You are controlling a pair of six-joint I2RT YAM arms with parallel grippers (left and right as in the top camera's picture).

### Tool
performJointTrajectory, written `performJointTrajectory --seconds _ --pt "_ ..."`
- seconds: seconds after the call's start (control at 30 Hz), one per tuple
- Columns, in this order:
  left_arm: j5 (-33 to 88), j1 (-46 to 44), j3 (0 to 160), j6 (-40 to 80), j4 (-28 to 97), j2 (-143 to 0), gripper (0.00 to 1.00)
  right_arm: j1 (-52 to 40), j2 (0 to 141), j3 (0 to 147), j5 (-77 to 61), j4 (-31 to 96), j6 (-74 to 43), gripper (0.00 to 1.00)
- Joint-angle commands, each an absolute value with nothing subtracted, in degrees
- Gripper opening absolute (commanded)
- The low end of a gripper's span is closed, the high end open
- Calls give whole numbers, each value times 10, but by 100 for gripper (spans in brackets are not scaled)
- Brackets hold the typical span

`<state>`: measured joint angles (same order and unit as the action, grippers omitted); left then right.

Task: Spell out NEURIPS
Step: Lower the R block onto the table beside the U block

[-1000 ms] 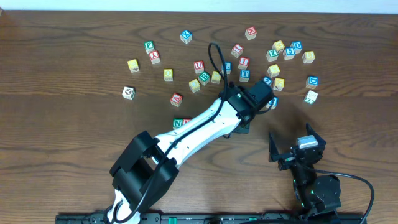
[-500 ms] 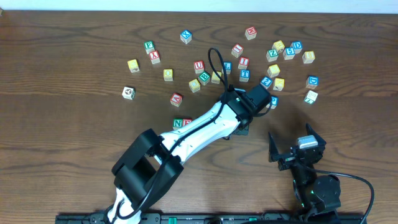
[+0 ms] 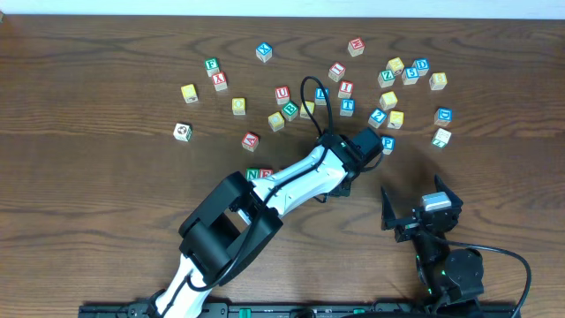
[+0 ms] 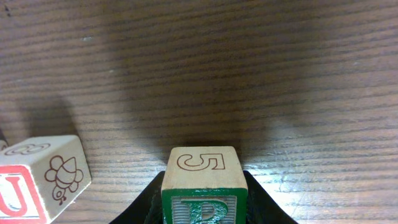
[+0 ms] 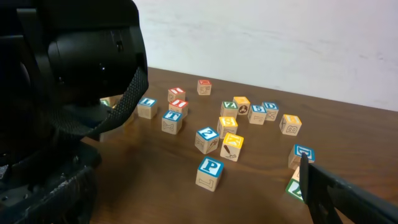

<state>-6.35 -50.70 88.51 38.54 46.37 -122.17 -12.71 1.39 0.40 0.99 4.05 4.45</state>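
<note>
My left gripper point(image 4: 202, 214) is shut on a wooden cube with a green R point(image 4: 200, 167) and holds it low over the table. A cube with a red U point(image 4: 28, 183) lies just to its left. In the overhead view the left arm point(image 3: 305, 172) hides the gripper; the green N point(image 3: 252, 175) and red E point(image 3: 265, 175) cubes lie side by side at the arm's left edge. A blue P cube point(image 3: 387, 144) point(image 5: 210, 173) and a red I cube point(image 3: 345, 88) lie beyond. My right gripper point(image 3: 415, 201) is open and empty at the front right.
Many other letter cubes are scattered across the far half of the table, with a cluster at the far right point(image 3: 410, 75) and a white cube point(image 3: 182, 131) at the left. The left arm's body point(image 5: 68, 93) fills the left of the right wrist view.
The left arm's elbow has swung right and its wrist has shifted slightly toward the front, uncovering the blue P cube. The right arm has not moved.
</note>
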Motion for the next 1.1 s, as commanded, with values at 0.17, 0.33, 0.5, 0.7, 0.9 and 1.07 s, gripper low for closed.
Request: performJointTrajectory --seconds 0.17,0.33,0.5,0.7,0.9,1.07 --pt "-67 -482 882 424 473 -1221 8 -124 11 3 7 43 43 99" --pt "-60 -462 882 427 491 -1221 8 -124 11 3 7 43 43 99" --pt "-51 -456 882 427 496 -1221 8 -124 11 3 7 43 43 99" --pt "-51 -456 882 428 500 -1221 8 -124 11 3 7 43 43 99" --pt "-51 -455 882 428 509 -1221 8 -124 11 3 7 43 43 99" --pt "-51 -455 882 428 520 -1221 8 -124 11 3 7 43 43 99"
